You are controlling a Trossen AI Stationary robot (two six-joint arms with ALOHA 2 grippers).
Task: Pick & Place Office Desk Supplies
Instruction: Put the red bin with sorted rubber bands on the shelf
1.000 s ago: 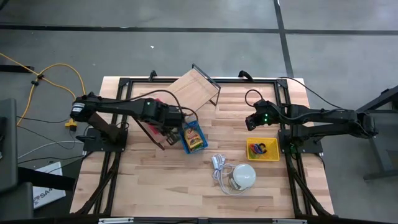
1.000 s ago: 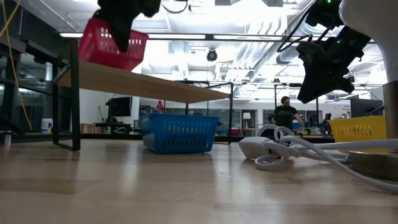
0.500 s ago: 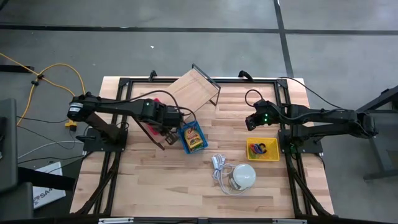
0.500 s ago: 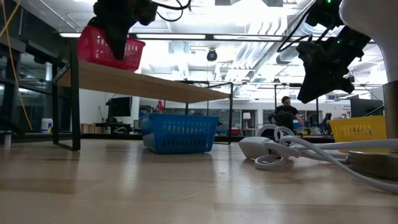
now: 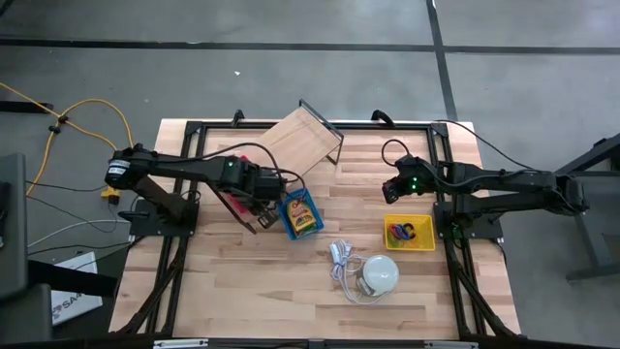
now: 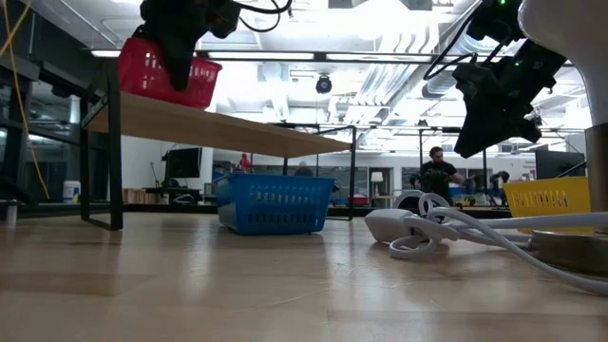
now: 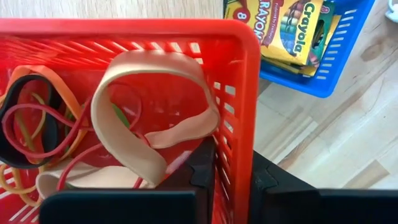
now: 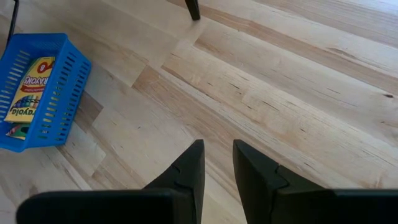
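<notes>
My left gripper (image 7: 233,177) is starting to open on a red basket (image 7: 239,74) holding tan, red and black rubber bands (image 7: 143,124). In the low view the red basket (image 6: 166,71) rests on the wooden shelf's top (image 6: 218,128). A blue basket (image 5: 301,213) with yellow-green Crayola packets (image 7: 292,31) stands on the table beside it. A yellow tray (image 5: 409,233) holds small coloured pieces. My right gripper (image 8: 217,162) hovers open, with a narrow gap, over bare wood near the tray (image 5: 390,187). My left gripper is around one side wall of the red basket, with one finger (image 7: 202,165) inside the basket and the other (image 7: 264,180) outside. The arm comes at it from above.
A small wooden shelf (image 5: 300,139) stands at the far middle of the table. A white dome (image 5: 380,274) with its white cord (image 5: 341,260) lies toward the near edge. People show in the room behind (image 6: 437,171).
My left gripper has lowered the red basket a little onto the wooden shelf and is starting to open on it. In the low view the basket has levelled slightly.
</notes>
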